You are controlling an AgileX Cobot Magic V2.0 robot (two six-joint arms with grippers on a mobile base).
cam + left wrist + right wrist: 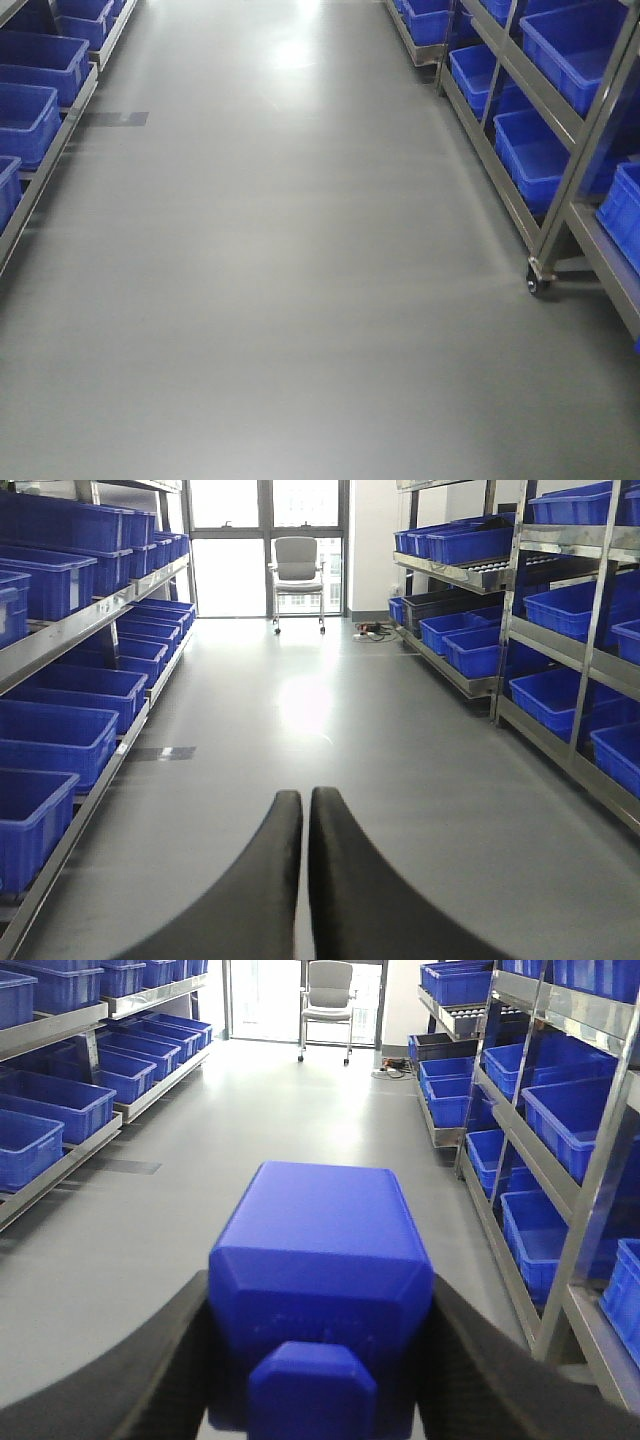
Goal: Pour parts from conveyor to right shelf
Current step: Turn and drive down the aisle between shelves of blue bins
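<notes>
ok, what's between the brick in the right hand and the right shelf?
Only bare grey floor, per the right wrist view: the blue brick sits in the right hand, and nothing stands before the right shelf.

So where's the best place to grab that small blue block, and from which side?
By its two flat opposite side faces, one finger from each side, as the right gripper has the blue brick now. Those faces look broad and parallel, so the fingers can sit flush. The stud end, facing the wrist camera, is lumpy and probably best left free.
</notes>
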